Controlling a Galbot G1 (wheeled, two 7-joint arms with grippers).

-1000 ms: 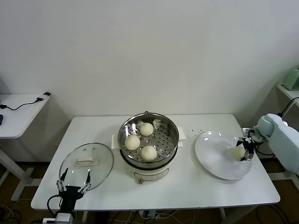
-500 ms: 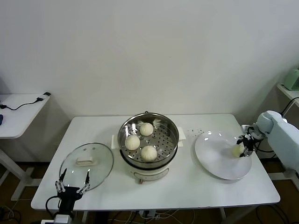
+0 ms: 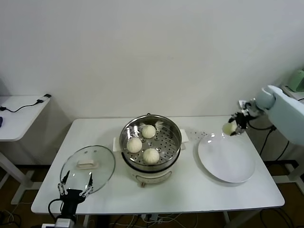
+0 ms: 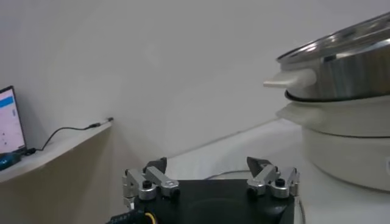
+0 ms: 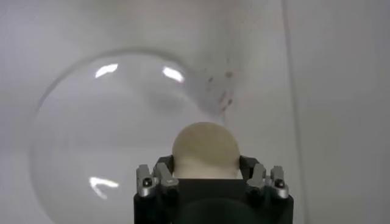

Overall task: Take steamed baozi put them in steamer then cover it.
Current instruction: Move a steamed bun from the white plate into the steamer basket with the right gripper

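My right gripper (image 3: 232,125) is shut on a cream-white baozi (image 3: 228,128) and holds it in the air above the far edge of the white plate (image 3: 227,159). In the right wrist view the same baozi (image 5: 205,150) sits between the fingers, with the bare plate (image 5: 91,140) below it. Three more baozi (image 3: 151,155) lie on the perforated tray of the steel steamer (image 3: 175,154) at the table's middle. The glass cover (image 3: 88,167) with its white handle lies flat at the front left. My left gripper (image 3: 75,185) stands open near the table's front left edge, beside the cover.
A low white side table (image 3: 19,116) with a cable stands at the far left. In the left wrist view the steamer (image 4: 341,122) rises close by. Dark specks (image 3: 197,133) dot the table between steamer and plate.
My right gripper shut on the baozi on the plate, then lifted it up and back toward the plate's far edge. The left arm has not moved.
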